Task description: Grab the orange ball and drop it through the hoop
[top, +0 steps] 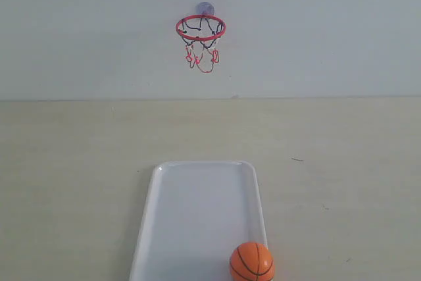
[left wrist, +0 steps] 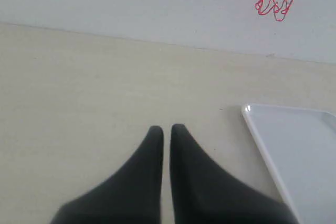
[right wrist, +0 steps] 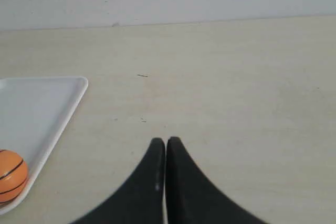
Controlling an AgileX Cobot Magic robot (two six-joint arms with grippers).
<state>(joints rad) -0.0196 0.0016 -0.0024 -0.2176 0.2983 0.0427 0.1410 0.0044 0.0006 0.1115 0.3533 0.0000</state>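
since the left black gripper [left wrist: 166, 128] and right black gripper [right wrist: 166, 140] are both pinched together and empty, neither is ready for the small orange ball with black seams [top: 251, 262], which is tucked into the white plastic tray [top: 191, 215] corner on the right arm's side. the rim could block a finger and squirt the ball away, and the red-ringed netted hoop [top: 200, 27] looks barely wider than the ball.
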